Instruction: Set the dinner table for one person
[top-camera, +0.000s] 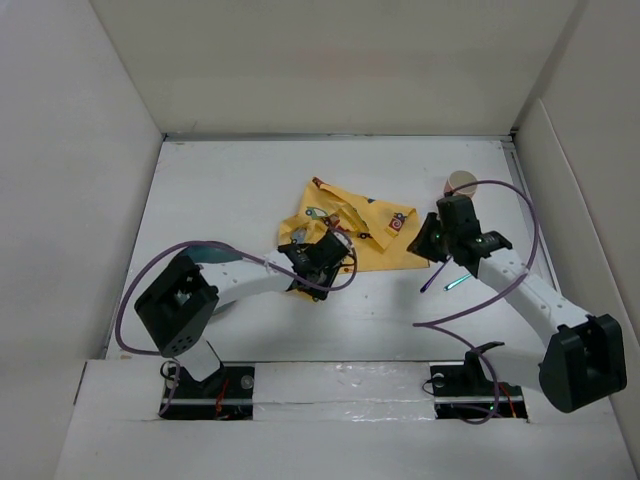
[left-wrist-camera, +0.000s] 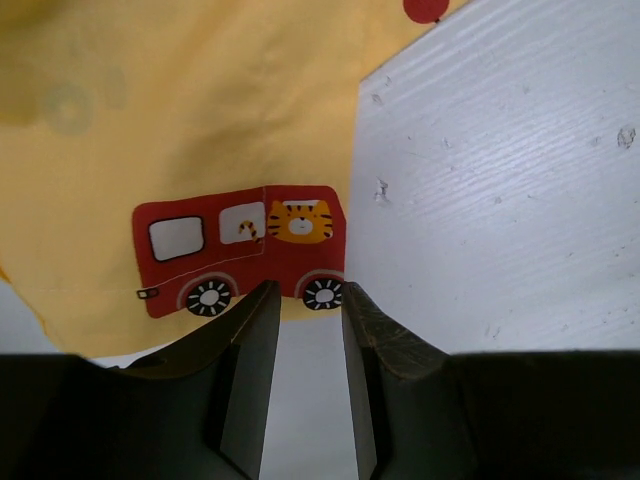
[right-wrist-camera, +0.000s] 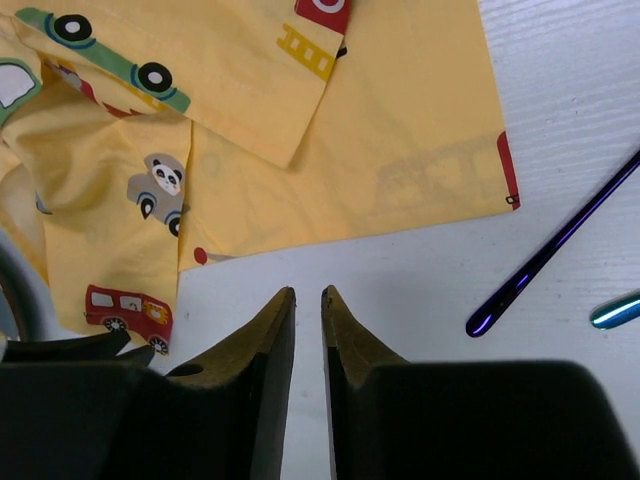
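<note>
**White dinner table (top-camera: 220, 190), placemat (top-camera: 345, 225) bunched: L arm nearer**

Top view. White panels on three sides. Yellow placemat crumpled approx mid-table, folded over itself, long axis roughly left-right. L gripper (top-camera: 337, 244) right at mat's near-left edge, pointing far-right into it. R gripper (top-camera: 427, 246) just off mat's near-right corner, pointing left. Purple stick (top-camera: 432, 280) and teal utensil (top-camera: 457, 283) on bare table near R wrist, apart from mat. Small round item (top-camera: 461, 181) beyond R arm, prob. a cup.

L wrist view. Tips of L gripper (left-wrist-camera: 305, 292) astride mat hem, just below red truck print (left-wrist-camera: 240, 250). Jaws narrow but not closed, w/ bare table visible btwn them lower down. No firm grip on cloth to be seen. Mat ahead and to left, bare table to right.

R wrist view. R gripper (right-wrist-camera: 308, 292) all but closed, thin slit only, nothing held. Mat's near edge ahead of tips, w/ strip of bare table btwn. Folded flap at upper left. Purple stick off to right, slanting up-right, teal utensil tip just beside it.

Judgement: prob. flattening mat as step in hand. L better placed to pinch hem; R needing to open and reach fwd for its corner.
</note>
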